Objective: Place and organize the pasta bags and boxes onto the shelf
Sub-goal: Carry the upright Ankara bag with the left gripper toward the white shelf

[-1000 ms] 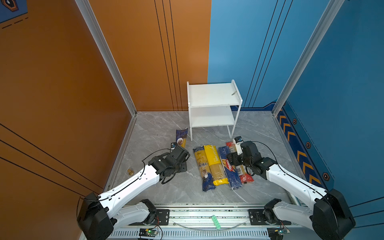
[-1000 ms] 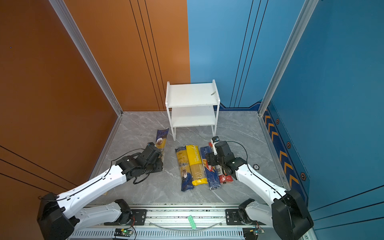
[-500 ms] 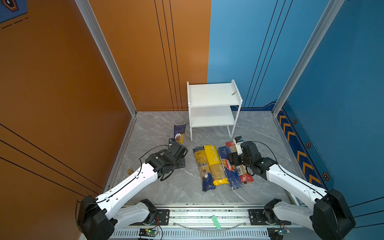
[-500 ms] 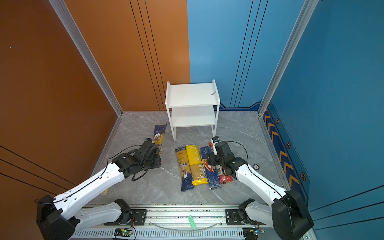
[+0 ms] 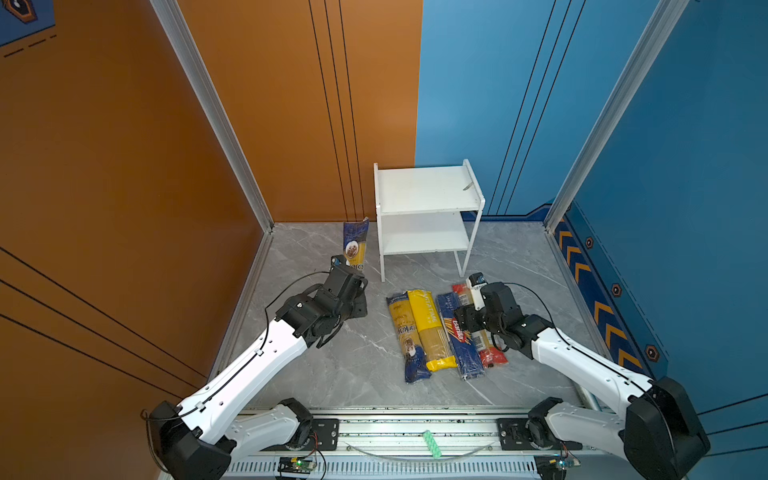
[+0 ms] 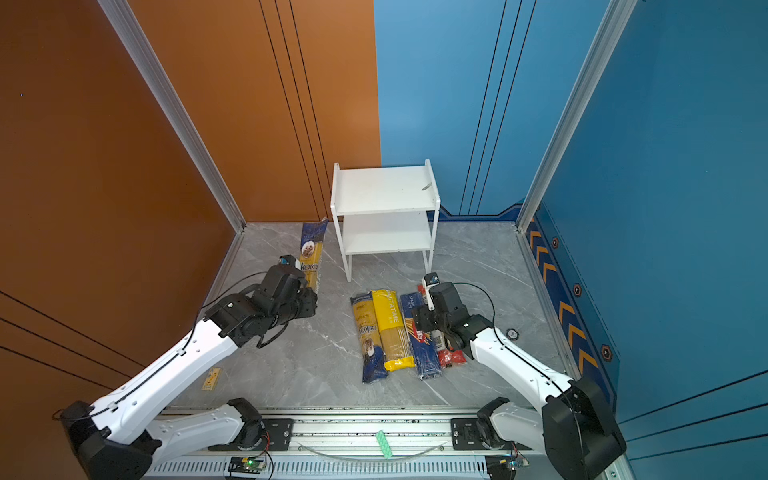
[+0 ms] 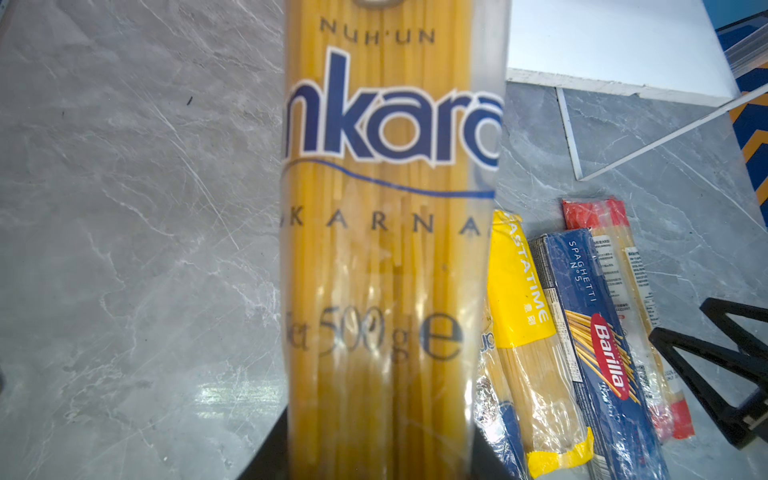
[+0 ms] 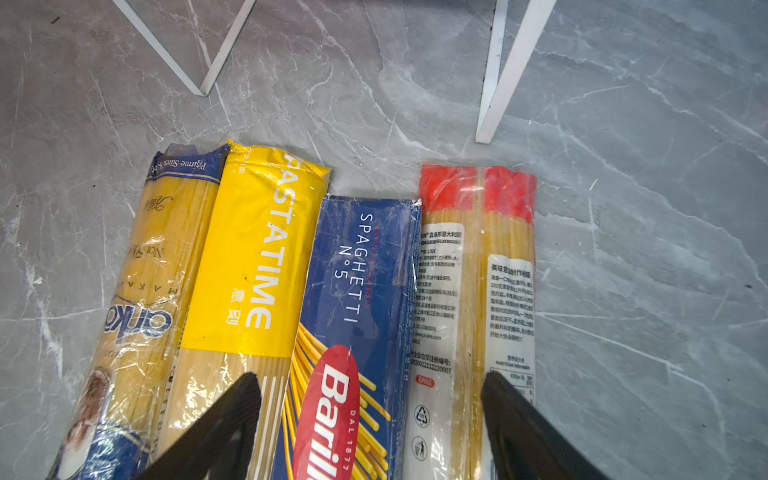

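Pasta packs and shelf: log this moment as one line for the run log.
left gripper shut on ankara pack, beside shelf | right gripper open above Barilla pack | row of four packs on floor | shelf bare

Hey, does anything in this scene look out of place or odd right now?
Two small strays. A thin grey sliver lies on the top board of the white two-tier shelf, near its right side panel. A small yellowish card lies by the left edge of the grey marbled floor. What either is, I cannot tell.
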Motion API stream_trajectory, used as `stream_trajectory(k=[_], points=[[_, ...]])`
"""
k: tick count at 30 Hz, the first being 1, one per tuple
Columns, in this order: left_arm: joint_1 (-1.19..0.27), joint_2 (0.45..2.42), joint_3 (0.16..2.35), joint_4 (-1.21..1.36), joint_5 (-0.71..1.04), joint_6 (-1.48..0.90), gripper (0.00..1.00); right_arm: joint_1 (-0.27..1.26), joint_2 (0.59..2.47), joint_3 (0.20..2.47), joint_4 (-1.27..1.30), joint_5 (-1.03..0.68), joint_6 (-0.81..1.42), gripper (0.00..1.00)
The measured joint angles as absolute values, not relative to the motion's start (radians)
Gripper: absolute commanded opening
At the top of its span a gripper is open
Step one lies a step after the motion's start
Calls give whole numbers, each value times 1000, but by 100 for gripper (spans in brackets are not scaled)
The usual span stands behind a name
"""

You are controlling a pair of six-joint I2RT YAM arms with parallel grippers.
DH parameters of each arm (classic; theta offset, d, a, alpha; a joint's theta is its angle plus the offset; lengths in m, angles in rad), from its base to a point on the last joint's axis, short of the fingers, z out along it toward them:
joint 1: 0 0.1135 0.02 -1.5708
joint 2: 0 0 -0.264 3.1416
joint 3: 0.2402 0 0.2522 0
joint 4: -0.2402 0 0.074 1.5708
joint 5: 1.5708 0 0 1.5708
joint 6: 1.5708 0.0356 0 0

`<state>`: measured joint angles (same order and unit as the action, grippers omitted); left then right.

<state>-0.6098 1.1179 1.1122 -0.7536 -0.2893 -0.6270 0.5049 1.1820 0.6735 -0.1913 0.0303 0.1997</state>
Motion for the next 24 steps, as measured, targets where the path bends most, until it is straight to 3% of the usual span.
stream_trajectory(k=[24], points=[[-546, 1221, 1410, -765, -337, -480, 0, 505, 1198, 662, -191, 30, 212, 82]])
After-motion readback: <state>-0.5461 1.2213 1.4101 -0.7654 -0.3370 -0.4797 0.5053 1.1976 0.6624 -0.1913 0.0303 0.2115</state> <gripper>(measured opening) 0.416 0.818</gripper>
